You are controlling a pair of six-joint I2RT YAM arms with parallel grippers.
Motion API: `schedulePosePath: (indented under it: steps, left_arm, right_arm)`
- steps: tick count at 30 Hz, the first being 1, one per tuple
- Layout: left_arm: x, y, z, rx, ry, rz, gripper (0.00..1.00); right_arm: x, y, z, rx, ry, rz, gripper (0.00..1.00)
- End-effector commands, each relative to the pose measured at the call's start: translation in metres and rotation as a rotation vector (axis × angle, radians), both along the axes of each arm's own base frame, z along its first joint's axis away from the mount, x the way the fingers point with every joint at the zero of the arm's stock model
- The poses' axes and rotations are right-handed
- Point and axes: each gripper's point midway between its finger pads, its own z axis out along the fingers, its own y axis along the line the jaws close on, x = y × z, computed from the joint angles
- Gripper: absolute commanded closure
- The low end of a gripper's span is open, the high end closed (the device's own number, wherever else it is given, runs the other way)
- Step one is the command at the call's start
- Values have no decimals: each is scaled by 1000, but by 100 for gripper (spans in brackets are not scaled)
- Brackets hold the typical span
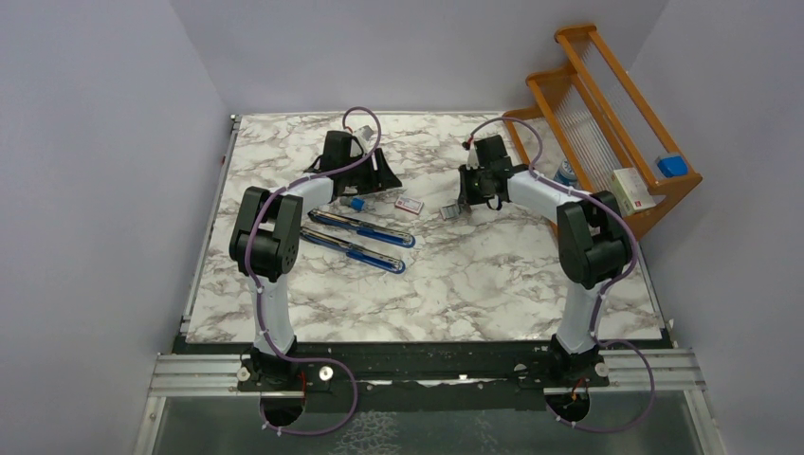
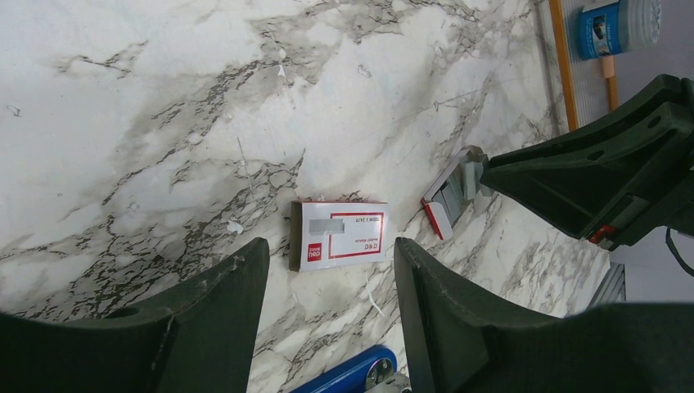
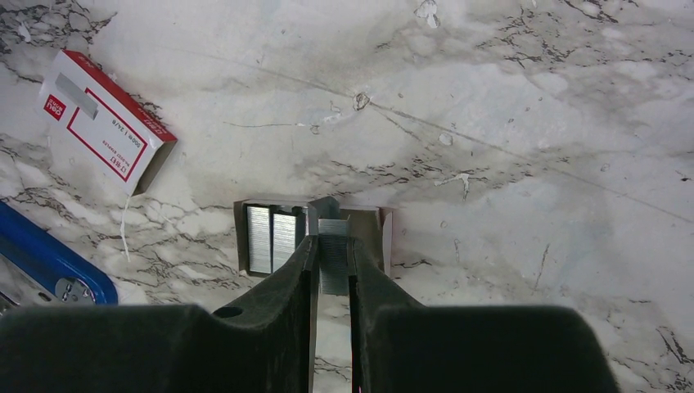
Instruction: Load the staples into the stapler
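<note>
You are partway in: the pick looks made, but the loading itself is not yet done. Your right gripper [image 3: 331, 260] is closed on a strip of staples [image 3: 333, 233], pinched between the fingers directly over the open cardboard tray [image 3: 270, 237], where more strips lie side by side. The tray sits on the table [image 1: 493, 284] toward its far edge, about midway across. The box sleeve [image 2: 340, 235], white with a red label, lies just beside the tray on the side of the table's left edge. Your left gripper [image 2: 329, 264] hovers above the sleeve with its fingers spread and nothing between them.

The stapler [image 1: 360, 239] lies swung open left of the table's centre, well apart from the strip. My reading is that carrying the strip over, seating it in the channel and closing the stapler all remain.

The strip's lower end is hidden between the fingers, so you cannot tell whether it has cleared the tray. From above the stapler's channel is too small to judge empty or ready. Both wrist views cut the stapler off, showing only a blue end.
</note>
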Motion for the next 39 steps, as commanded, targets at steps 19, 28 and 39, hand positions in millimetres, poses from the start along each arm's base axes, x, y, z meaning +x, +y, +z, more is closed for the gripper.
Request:
schedulePosePath:
  steps: [19, 28, 39]
  left_arm:
    - [6, -2, 20, -29, -43, -13, 40]
    - [7, -1, 23, -21, -54, -11, 40]
    - [7, -1, 23, -22, -52, -11, 40]
  right_arm:
    - [-18, 4, 32, -17, -47, 50, 82]
    - [-80, 25, 29, -43, -9, 163, 82]
    - [-168, 83, -2, -56, 64, 393, 81]
